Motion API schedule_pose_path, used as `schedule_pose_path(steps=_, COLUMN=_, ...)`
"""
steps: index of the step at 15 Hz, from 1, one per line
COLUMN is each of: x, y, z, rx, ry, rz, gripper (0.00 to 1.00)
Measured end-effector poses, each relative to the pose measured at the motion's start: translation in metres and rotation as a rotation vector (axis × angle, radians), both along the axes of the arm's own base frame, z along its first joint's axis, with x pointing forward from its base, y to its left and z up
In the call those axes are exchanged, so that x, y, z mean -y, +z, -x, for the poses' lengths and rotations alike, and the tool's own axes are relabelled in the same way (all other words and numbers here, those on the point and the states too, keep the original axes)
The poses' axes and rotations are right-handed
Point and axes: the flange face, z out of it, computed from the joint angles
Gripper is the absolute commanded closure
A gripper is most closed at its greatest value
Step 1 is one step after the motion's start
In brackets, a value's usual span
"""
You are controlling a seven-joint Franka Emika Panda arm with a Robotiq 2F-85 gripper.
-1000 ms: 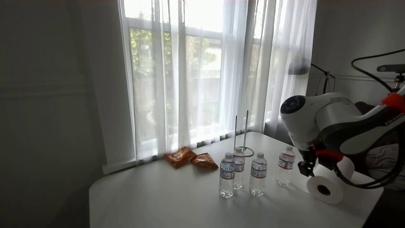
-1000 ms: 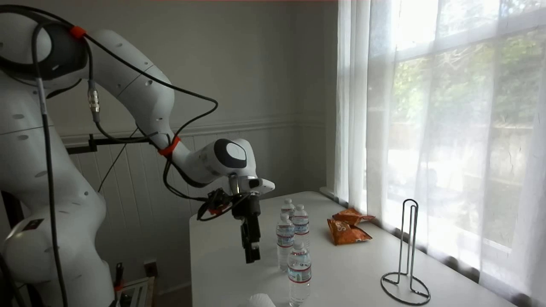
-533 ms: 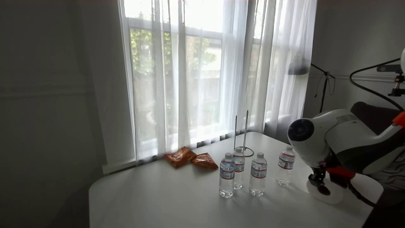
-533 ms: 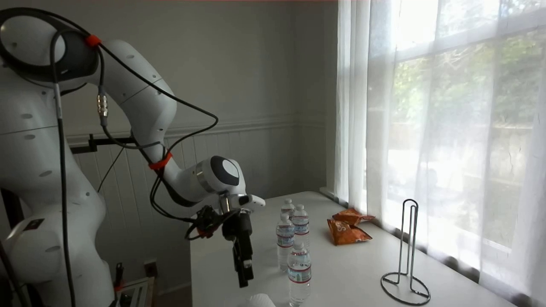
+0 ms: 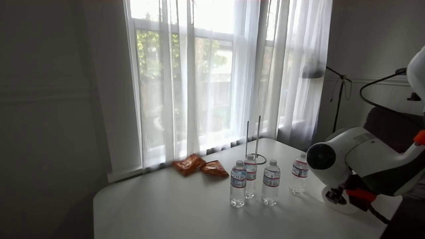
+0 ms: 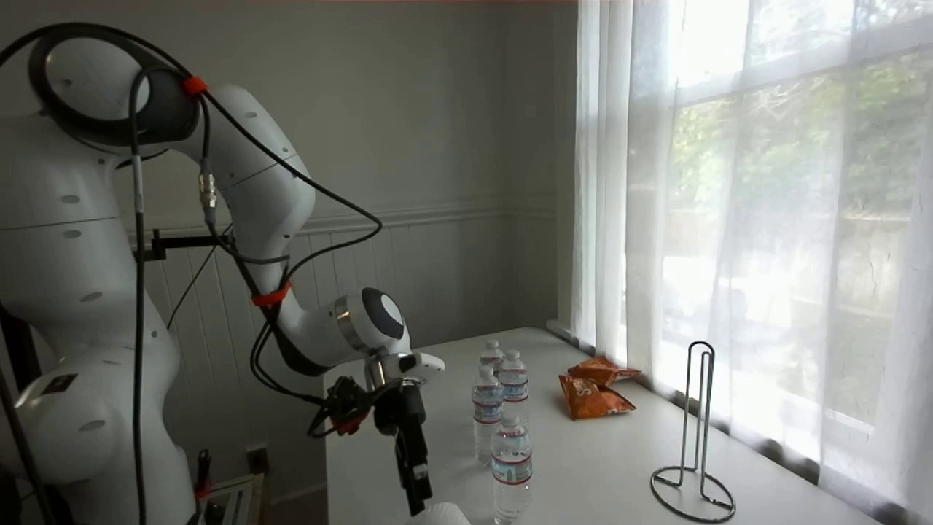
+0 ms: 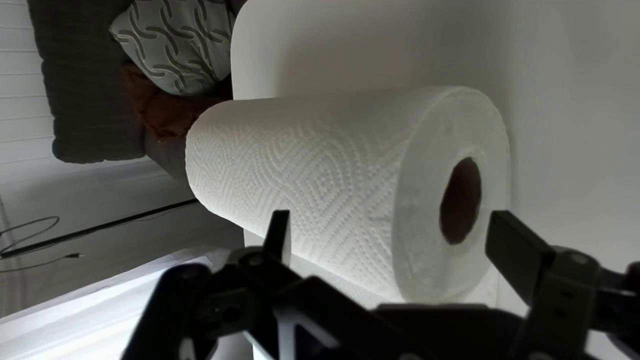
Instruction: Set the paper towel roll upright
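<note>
Paper towel roll (image 7: pixel 310 185) lies on its side on a white table (image 5: pixel 159 212), its brown core hole (image 7: pixel 461 200) turned to approx. 3 o'clock in the wrist view. Bent down over it is a Franka Panda arm (image 6: pixel 270 189), its Robotiq gripper (image 7: pixel 392 237) released, w/ fingers (image 7: pixel 517 255) wide apart: the 9 o'clock one shows against the embossed side of the paper, the 3 o'clock one by the rim of the holed end. I can't tell from where I stand if either touches. In an exterior view the roll sits at approx. 4 o'clock, partly hidden by the arm, w/ the nearest water bottle (image 5: pixel 298 181) at its 10 o'clock. All 4 white-capped bottles (image 5: pixel 271 186), labels banded red, stand upright in both exterior views. Round-based wire towel holder (image 6: pixel 705 415) is at approx. 4 o'clock in an exterior view, nr. the sheer white curtains (image 6: pixel 649 182). Two orange snack bags (image 5: pixel 190 165) lie at approx. 6 o'clock in an exterior view, on the curtain side of the table; a lamp (image 5: pixel 313 71) w/ dark shade is at 2 o'clock. Patterned pillow (image 7: pixel 175 45), wrist view: btwn 10 & 11 o'clock.
</note>
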Motion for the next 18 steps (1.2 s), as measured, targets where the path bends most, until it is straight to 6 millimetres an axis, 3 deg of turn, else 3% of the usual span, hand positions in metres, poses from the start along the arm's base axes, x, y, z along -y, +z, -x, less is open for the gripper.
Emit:
schedule_pose_path(steps=7, x=0.001, y=-0.024, z=0.003, rx=0.041, ry=0.026, rz=0.033, gripper=0.0)
schedule_pose_path(steps=18, x=0.024, y=-0.034, z=-0.001, rx=0.038, ry=0.048, rz=0.105, gripper=0.01)
